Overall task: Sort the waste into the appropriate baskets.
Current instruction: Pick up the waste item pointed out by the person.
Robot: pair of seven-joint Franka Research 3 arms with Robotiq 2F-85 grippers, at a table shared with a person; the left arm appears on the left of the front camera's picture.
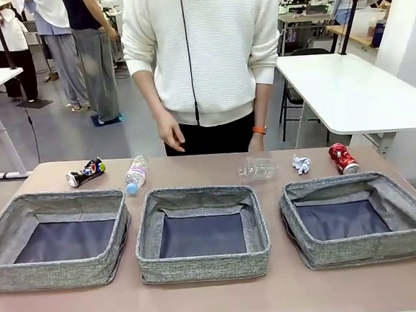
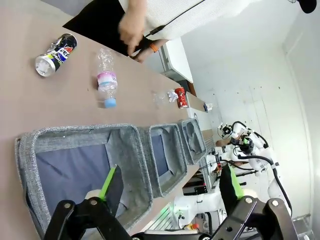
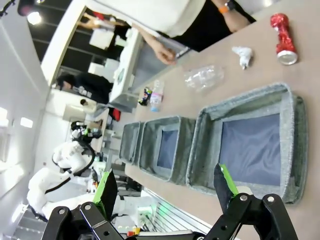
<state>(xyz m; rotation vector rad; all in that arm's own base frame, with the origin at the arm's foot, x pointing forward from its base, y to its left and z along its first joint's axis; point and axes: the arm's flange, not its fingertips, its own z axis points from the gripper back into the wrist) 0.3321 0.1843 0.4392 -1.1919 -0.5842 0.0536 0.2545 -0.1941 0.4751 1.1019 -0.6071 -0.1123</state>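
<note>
Three grey fabric baskets sit in a row on the table: left (image 1: 55, 205), middle (image 1: 196, 196), right (image 1: 351, 187). Behind them lies the waste: a dark multicoloured can (image 1: 85, 172), a clear plastic bottle (image 1: 135, 174), a clear plastic cup (image 1: 257, 169), a crumpled paper wad (image 1: 302, 164) and a crushed red can (image 1: 343, 157). My left gripper (image 2: 170, 187) is open raised on the near side of the baskets. My right gripper (image 3: 167, 187) is open raised on the near side of the baskets. Both hold nothing.
A person in a white sweater stands at the far side, one hand (image 1: 170, 133) hanging just above the table's far edge. A white table (image 1: 352, 90) stands at the back right. Bare tabletop runs in front of the baskets.
</note>
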